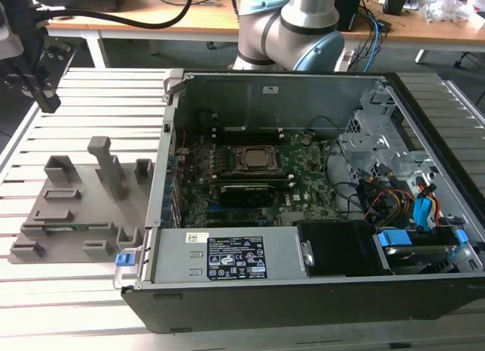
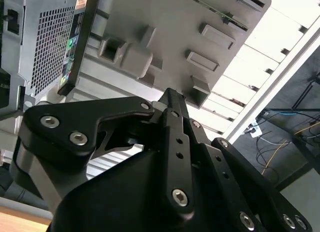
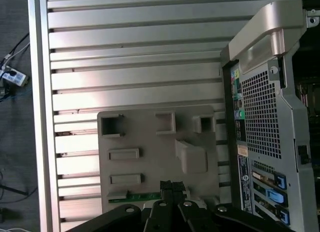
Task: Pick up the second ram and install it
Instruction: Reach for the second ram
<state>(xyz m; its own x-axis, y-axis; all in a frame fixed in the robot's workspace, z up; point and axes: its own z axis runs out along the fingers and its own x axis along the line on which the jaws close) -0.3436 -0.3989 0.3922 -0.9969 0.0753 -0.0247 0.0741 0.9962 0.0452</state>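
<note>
Hand (image 3: pixel 170 185) is seen narrow (closed up, nothing held) near the grey tray (image 3: pixel 150 167), on whose edge the ram (image 3: pixel 140 195) is lodged.

I see the second ram (image 3: pixel 134 196) as a thin, long green stick; it lies flat along the near edge of the gray holder (image 3: pixel 150 167); only a narrow strip of its green board shows; the holder sits on the slatted table, at the exterior view's left of the open computer case (image 3: pixel 270 117).
</note>
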